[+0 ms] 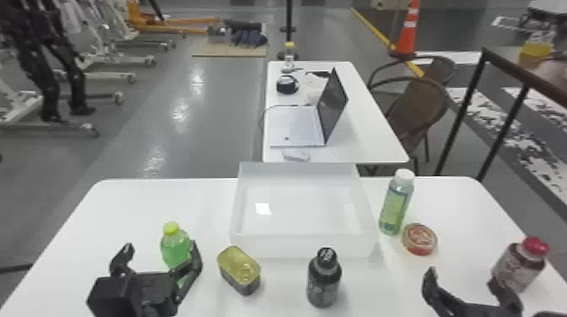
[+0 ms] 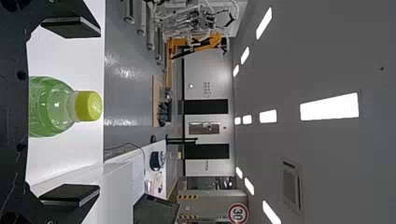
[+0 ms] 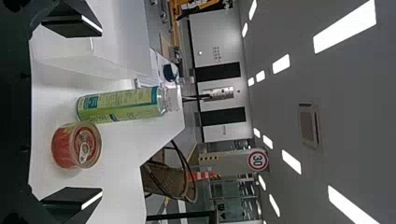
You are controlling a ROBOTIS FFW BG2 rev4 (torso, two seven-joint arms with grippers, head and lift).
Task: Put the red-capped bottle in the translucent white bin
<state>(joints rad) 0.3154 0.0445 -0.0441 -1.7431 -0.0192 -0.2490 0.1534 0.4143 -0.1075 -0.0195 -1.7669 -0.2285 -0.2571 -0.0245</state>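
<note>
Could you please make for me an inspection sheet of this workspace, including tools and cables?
Surface: white work table, flat top.
Job's things: red-capped bottle upright at the right side, outside the translucent white bin.
Clutter: green bottle, oblong tin, dark bottle, white-capped bottle, round red can.
Left tool: open, holding nothing.
Right tool: open, holding nothing.
Cables: thin cable near the laptop.
Surroundings: second table, brown chair, orange cone.
</note>
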